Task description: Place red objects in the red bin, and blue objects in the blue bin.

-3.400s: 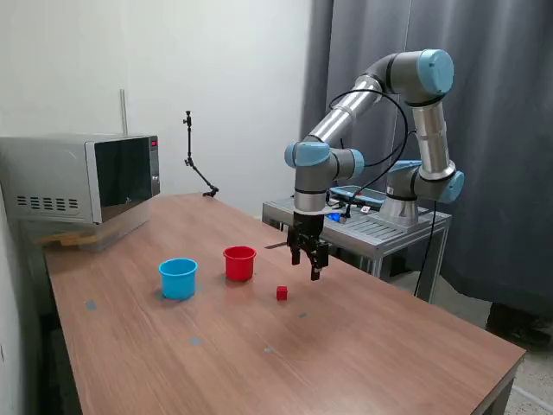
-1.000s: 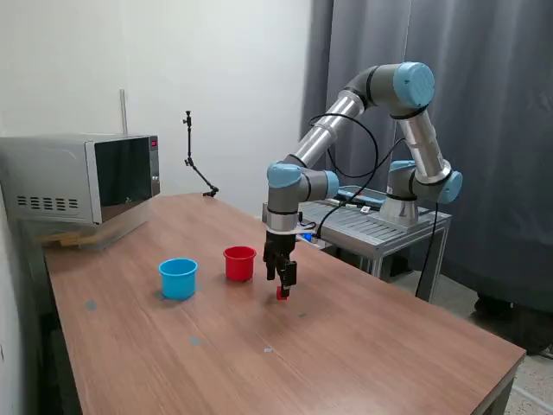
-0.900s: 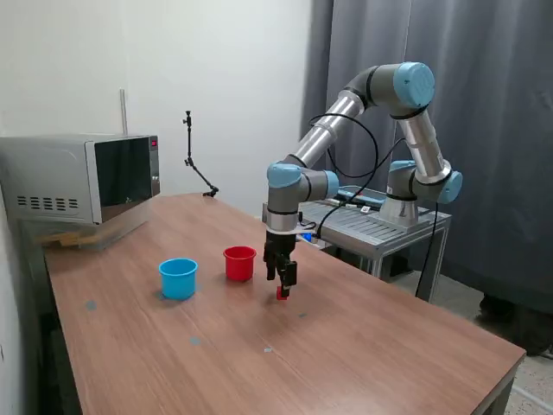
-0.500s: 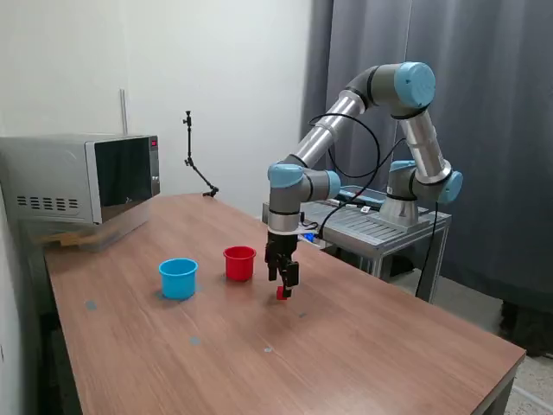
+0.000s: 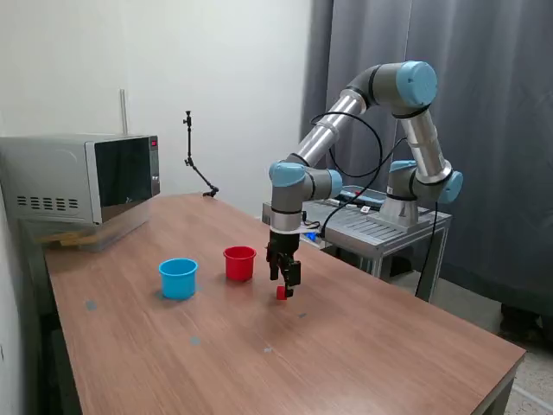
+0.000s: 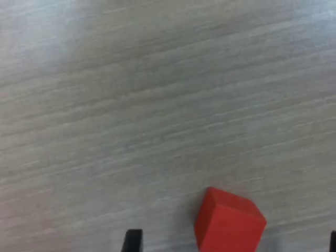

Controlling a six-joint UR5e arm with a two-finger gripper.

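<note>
Hovered hand just over red cube on desk, near red cup; jaws apart, straddling it. Judged light, rigid, slightly slick: best pinched across flat opposite faces.

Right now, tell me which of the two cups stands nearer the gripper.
The red cup. It stands just to the exterior view's left of the gripper, while the light blue cup sits farther out on that side, beyond the red one.

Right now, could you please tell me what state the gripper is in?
Gripper: open, holding nothing; its fingers stand on either side of the red cube, which sits on the table.
</note>
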